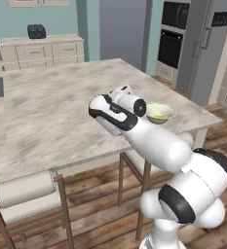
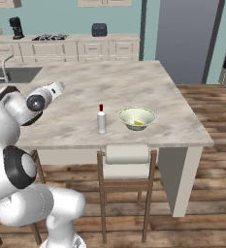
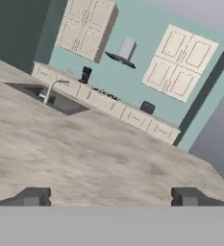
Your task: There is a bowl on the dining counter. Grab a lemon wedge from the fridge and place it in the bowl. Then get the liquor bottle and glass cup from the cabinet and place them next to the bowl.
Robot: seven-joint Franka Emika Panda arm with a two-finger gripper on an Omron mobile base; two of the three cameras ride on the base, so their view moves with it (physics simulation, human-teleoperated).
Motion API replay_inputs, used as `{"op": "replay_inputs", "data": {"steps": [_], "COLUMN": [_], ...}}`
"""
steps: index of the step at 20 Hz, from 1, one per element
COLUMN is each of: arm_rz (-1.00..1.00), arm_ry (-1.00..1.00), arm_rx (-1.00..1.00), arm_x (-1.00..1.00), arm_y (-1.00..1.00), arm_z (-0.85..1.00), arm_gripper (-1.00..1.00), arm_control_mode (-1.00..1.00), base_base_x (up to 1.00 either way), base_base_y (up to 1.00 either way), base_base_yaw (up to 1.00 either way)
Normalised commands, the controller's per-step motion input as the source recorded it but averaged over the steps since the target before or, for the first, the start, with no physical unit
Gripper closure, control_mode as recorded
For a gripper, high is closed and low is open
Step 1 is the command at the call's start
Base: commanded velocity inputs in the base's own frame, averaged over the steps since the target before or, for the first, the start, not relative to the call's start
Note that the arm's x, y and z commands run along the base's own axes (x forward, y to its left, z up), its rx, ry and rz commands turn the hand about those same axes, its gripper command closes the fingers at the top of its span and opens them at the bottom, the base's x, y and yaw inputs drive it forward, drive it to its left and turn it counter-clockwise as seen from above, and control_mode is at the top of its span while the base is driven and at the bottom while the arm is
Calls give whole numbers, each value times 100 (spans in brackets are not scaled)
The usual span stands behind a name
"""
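Presently: gripper empty, its two tips set wide apart, held over the dining counter and looking across it. Liquor bottle: upright near the counter's front edge, just beside the bowl, not touching. Lemon wedge: inside the bowl. Fridge: beyond the counter's far corner. Glass cup: not yet on the counter (presumably the step in hand). Next move, by my reading: fetch it from the cabinet, then set it by the bowl.
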Motion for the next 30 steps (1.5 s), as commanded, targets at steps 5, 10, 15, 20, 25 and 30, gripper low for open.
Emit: {"op": "replay_inputs", "data": {"steps": [5, 10, 15, 20, 25, 30], "arm_rz": [-31, -22, -16, -6, -8, -8], "arm_ry": [57, 49, 42, 9, -7, -9], "arm_rx": [6, 7, 11, 3, 0, 0], "arm_x": [-17, -11, -22, -88, -100, -99], "arm_y": [-13, -8, 0, -31, -59, -69], "arm_z": [64, 97, 75, -21, -55, -46], "arm_gripper": [-100, -100, -100, -100, -100, -100], "arm_control_mode": [-100, -100, -100, -100, -100, -100], "base_base_x": [0, 0, 0, 0, 0, 0], "base_base_y": [0, 0, 0, 0, 0, 0], "base_base_yaw": [0, 0, 0, 0, 0, 0]}}
